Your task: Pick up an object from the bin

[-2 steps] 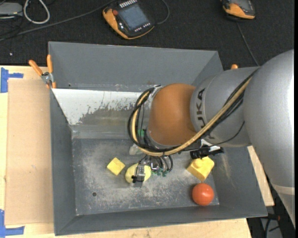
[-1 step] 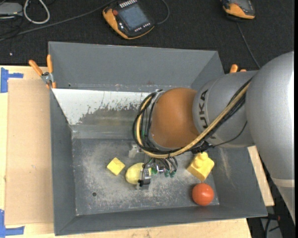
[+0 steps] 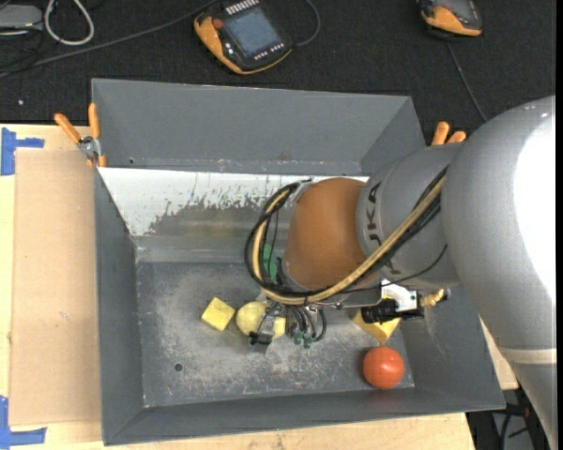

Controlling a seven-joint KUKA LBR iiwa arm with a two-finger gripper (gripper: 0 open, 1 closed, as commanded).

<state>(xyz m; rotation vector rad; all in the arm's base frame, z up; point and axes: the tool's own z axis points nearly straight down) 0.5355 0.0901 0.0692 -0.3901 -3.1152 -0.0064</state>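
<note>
My gripper (image 3: 283, 331) is low over the bin floor, just under the arm's orange cover, near the middle of the front half. A pale yellow rounded thing (image 3: 251, 316), like a small lemon, lies right against its left side. A yellow block (image 3: 218, 314) sits a little further left, touching or nearly touching the lemon. A small yellow piece (image 3: 278, 324) shows close by the gripper; whether it is held I cannot tell.
A red ball (image 3: 385, 367) lies near the bin's front right corner. Another yellow wedge-shaped piece (image 3: 379, 325) lies partly under the arm, right of the gripper. The arm and its cables cover the bin's right middle.
</note>
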